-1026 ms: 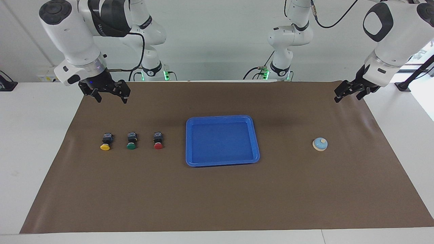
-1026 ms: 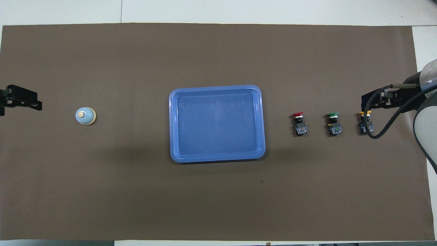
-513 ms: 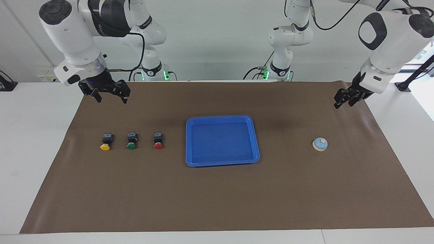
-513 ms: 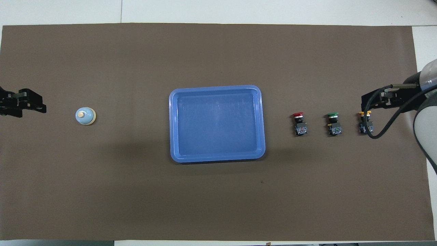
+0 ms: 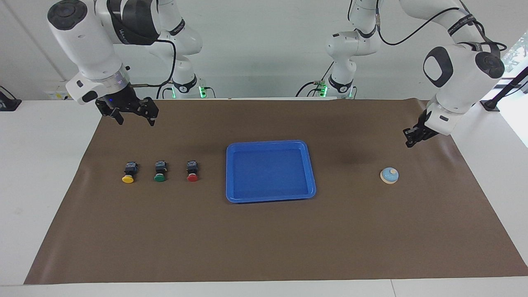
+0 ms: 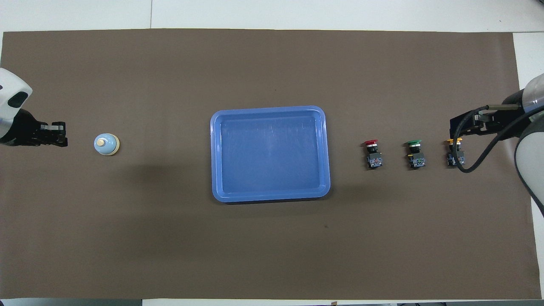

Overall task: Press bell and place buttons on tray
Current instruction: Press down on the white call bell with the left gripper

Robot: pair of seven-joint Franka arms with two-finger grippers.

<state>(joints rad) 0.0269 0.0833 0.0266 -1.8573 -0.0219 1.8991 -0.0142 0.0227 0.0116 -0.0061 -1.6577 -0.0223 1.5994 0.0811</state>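
Note:
The light-blue bell point(image 5: 389, 175) stands on the brown mat toward the left arm's end; it also shows in the overhead view point(image 6: 106, 144). The blue tray point(image 5: 270, 198) lies empty at the mat's middle, also seen from overhead point(image 6: 270, 196). The yellow button point(image 5: 128, 173), green button point(image 5: 160, 172) and red button point(image 5: 192, 171) lie in a row toward the right arm's end. My left gripper point(image 5: 408, 143) hangs over the mat beside the bell, apart from it. My right gripper point(image 5: 135, 120) is open and empty, over the mat by the yellow button point(image 6: 454, 154).
The brown mat point(image 5: 264, 239) covers most of the white table. The right arm's black cable point(image 6: 463, 161) hangs over the yellow button in the overhead view.
My left gripper has come down and moved closer to the bell, and has shut. The right arm, buttons, tray and bell have not moved.

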